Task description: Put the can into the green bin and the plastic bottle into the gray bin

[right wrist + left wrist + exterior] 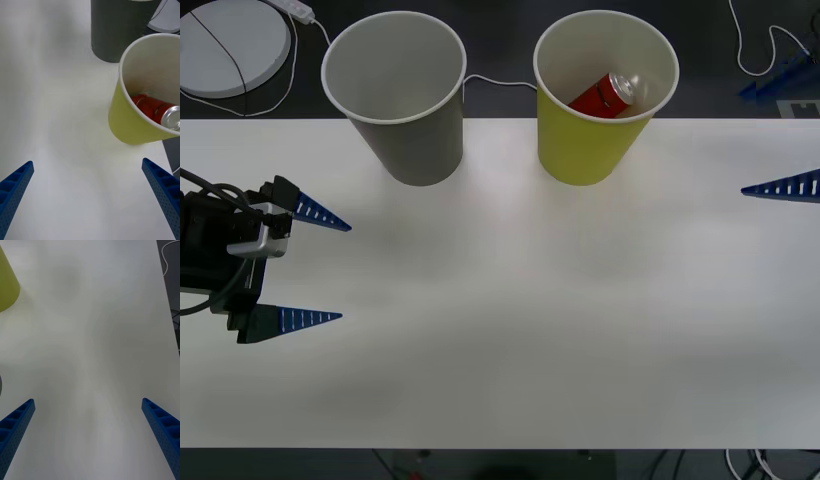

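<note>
Red can (pixel 612 93) lies tilted inside green bin (pixel 595 150) | gray bin (pixel 410 140) beside it holds nothing | left gripper (pixel 315 268) released, well above white surface (pixel 530 320) | right gripper (pixel 780 140) released at surface edge | can step looks done; next needs locating the bottle, unseen

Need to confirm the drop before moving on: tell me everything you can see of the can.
The can is small and red with a silver top and pull tab, metal by its look. It lies tilted inside the green bin, silver end up toward the rim, red body leaning against the bin's pale inner wall. It looks undented. No gripper touches it.
</note>
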`<state>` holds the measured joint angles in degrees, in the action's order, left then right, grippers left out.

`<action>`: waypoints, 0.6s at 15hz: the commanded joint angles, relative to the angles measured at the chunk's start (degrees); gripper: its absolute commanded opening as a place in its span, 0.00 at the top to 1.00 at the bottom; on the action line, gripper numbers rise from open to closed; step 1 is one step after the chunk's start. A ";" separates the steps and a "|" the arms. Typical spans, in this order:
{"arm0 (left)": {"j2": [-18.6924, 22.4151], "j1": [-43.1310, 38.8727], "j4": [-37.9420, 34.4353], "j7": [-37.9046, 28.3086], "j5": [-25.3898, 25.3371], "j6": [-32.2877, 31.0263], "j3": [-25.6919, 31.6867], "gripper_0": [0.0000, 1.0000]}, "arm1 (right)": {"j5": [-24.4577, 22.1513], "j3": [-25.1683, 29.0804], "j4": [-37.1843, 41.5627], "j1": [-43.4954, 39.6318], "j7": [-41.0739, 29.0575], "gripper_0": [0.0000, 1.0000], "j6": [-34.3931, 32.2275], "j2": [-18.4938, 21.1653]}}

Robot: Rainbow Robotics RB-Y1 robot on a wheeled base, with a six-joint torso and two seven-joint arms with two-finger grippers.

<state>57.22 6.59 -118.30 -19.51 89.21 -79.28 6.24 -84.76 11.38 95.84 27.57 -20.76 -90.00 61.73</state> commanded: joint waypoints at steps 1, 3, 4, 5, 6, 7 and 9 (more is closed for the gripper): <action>0.00 0.00 0.00 0.00 0.00 0.00 0.00 0.00 | 0.64 2.15 2.34 -5.25 1.95 0.00 0.00 -0.03; 0.00 0.00 0.00 0.00 0.00 0.00 0.00 0.00 | 0.64 4.70 5.68 -10.26 2.39 0.00 0.00 -0.03; 0.00 0.00 0.00 0.00 0.00 0.00 0.00 0.00 | 0.56 5.67 7.35 -12.54 2.48 0.00 0.00 -0.03; 0.00 0.00 0.00 0.00 0.00 0.00 0.00 0.00 | 0.64 6.72 9.10 -15.09 2.57 0.00 0.00 -0.03; 0.00 0.00 0.00 0.00 0.00 0.00 0.00 0.00 | 0.56 7.43 10.07 -16.85 2.66 0.00 0.00 -0.03; 0.00 0.00 0.00 0.00 0.00 0.00 0.00 0.00 | 0.56 7.95 10.86 -18.52 2.92 0.00 0.00 -0.03; 0.00 0.00 0.00 0.00 0.00 0.00 0.00 0.00 | 0.56 9.10 12.01 -21.86 4.15 0.00 0.35 -0.03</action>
<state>57.22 6.59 -118.30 -19.51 89.21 -79.28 6.24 -84.17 20.10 107.50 6.74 -17.07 -89.89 61.71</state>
